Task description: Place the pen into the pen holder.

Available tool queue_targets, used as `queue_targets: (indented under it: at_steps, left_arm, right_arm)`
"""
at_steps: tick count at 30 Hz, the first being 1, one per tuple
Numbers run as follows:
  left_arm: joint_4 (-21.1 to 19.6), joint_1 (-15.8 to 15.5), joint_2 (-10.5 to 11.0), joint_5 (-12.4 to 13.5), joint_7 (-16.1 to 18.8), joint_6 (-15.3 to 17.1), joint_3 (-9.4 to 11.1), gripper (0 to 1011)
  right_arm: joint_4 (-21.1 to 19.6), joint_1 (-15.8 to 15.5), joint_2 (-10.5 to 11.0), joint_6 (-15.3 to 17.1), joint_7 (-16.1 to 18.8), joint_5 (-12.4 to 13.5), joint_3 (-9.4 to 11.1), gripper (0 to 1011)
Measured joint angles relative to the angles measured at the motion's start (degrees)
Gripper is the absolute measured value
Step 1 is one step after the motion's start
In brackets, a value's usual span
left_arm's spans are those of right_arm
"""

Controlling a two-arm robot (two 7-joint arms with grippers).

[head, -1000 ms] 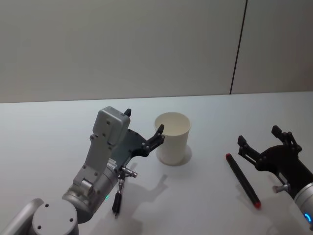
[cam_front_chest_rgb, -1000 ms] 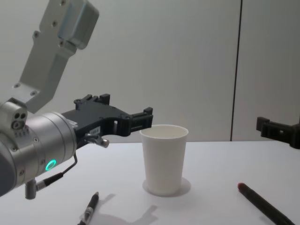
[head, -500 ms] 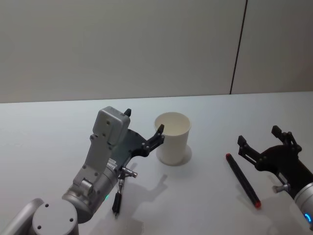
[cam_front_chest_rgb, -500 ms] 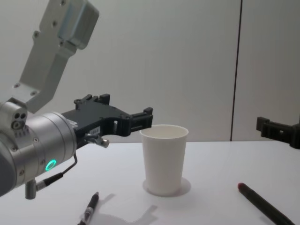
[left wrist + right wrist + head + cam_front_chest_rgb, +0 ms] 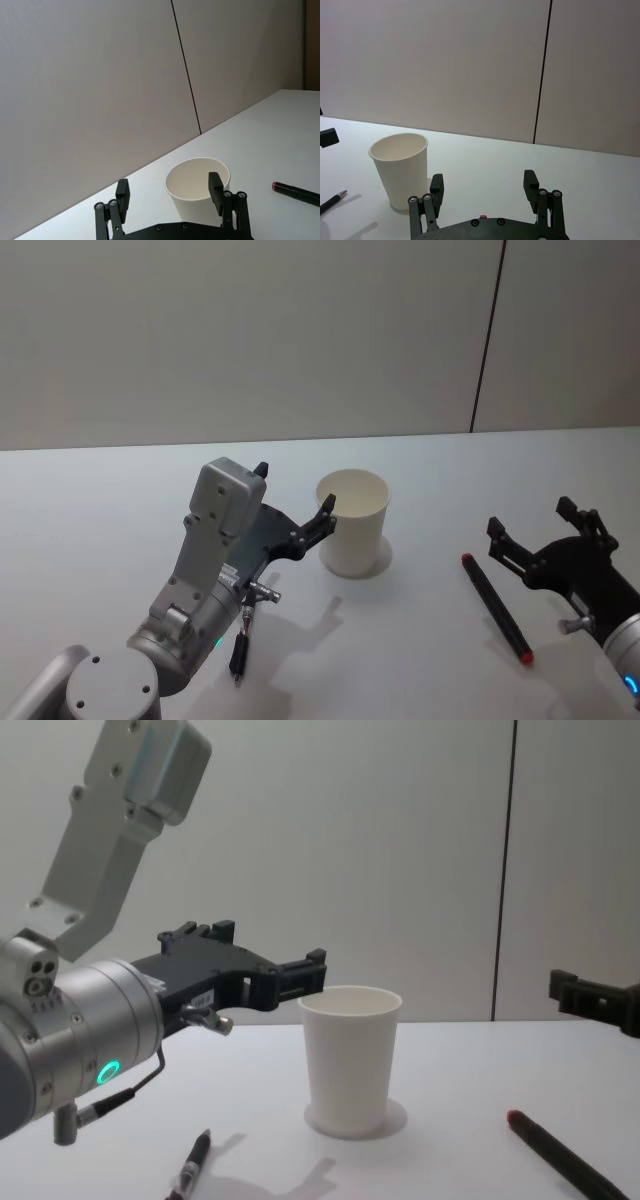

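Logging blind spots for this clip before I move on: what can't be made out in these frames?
Black pen: in the head view, its upper end is hidden under the left arm; in the chest view, its near end is cut by the bottom edge.
Red-tipped pen: in the chest view, its near end runs off the bottom edge.
Pen holder: in the head view, its inner floor is hidden by its own wall.

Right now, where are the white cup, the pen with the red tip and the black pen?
white cup (image 5: 355, 535): head view, middle of its side wall.
red-tipped pen (image 5: 496, 610): head view, middle of its barrel.
black pen (image 5: 190, 1167): chest view, middle of its barrel.
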Motion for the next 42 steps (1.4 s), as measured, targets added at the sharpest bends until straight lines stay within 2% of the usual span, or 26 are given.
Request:
queue_targets:
  at_steps: [6,15,20,33,42]
  left_arm:
    - [0.0,0.0,0.0,0.0,0.0,0.0,0.0,1004]
    - [0.0,0.0,0.0,0.0,0.01,0.0,0.0,1004]
    - [0.0,0.0,0.0,0.0,0.0,0.0,0.0,1004]
    - [0.0,0.0,0.0,0.0,0.01,0.0,0.0,1004]
    - [0.0,0.0,0.0,0.0,0.01,0.0,0.0,1004]
  right_arm:
    - [-0.24,0.02,-0.25,0.62,-0.19,0.15,0.02,1001]
    - [-0.4,0.75,-1.99,2.55,-1.57,-0.23,-0.73,1001]
    - [-0.4,1.13,-2.8,4.0,-2.19,0.37,-0.91,1001]
    - [0.65,2.75,-4.6,11.23,-4.82,3.68,-0.54,1001]
    - [3.2,5.39,-5.56,18.6,-5.73,6.02,0.26,1001]
